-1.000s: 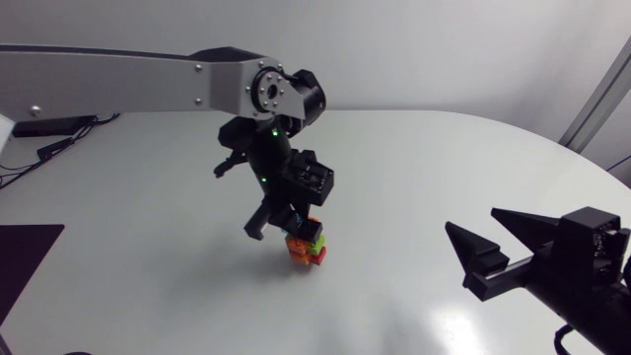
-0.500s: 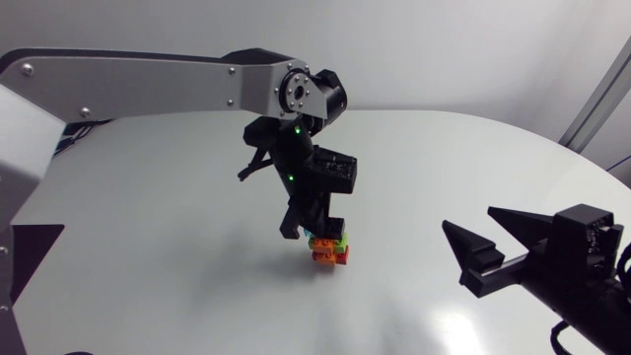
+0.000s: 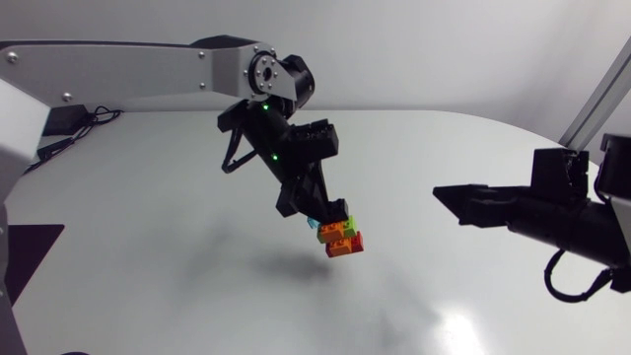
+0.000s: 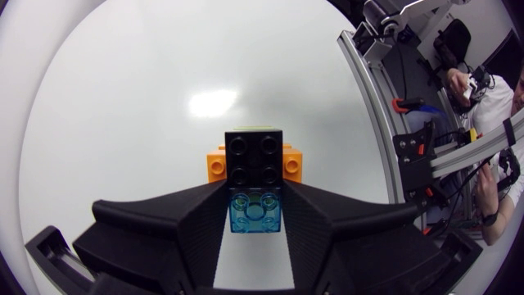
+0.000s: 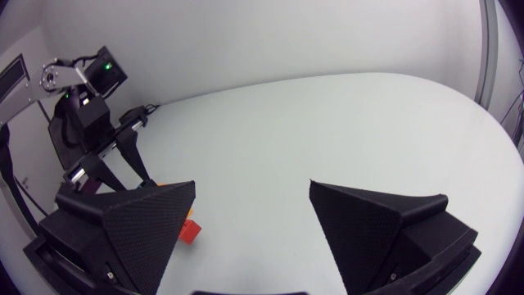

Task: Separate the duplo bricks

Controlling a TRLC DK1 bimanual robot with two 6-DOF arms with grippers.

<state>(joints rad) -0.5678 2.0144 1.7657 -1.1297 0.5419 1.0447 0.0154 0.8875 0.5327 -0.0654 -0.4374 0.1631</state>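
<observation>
A stack of duplo bricks [image 3: 341, 236] hangs tilted above the table, with my left gripper [image 3: 328, 218] shut on its upper end. Green, orange and red bricks show below the fingers in the head view. In the left wrist view a clear blue brick [image 4: 255, 213] sits between the fingers, with a black brick [image 4: 255, 157] ahead of it and an orange brick [image 4: 215, 165] beyond. My right gripper [image 3: 455, 202] is open to the right of the stack, pointing at it, a short gap away. In the right wrist view a red brick [image 5: 191, 230] peeks out beside the open right gripper [image 5: 254, 205].
The white table [image 3: 473, 148] is bare around the stack, whose shadow [image 3: 286, 266] falls below it. My left arm [image 5: 86, 102] stands ahead of the right gripper in the right wrist view. Cables [image 3: 69, 123] lie at the table's far left.
My left gripper has lifted the stack a little higher, tilted it and carried it right. My right gripper has moved sideways and turned, pointing at the stack.
</observation>
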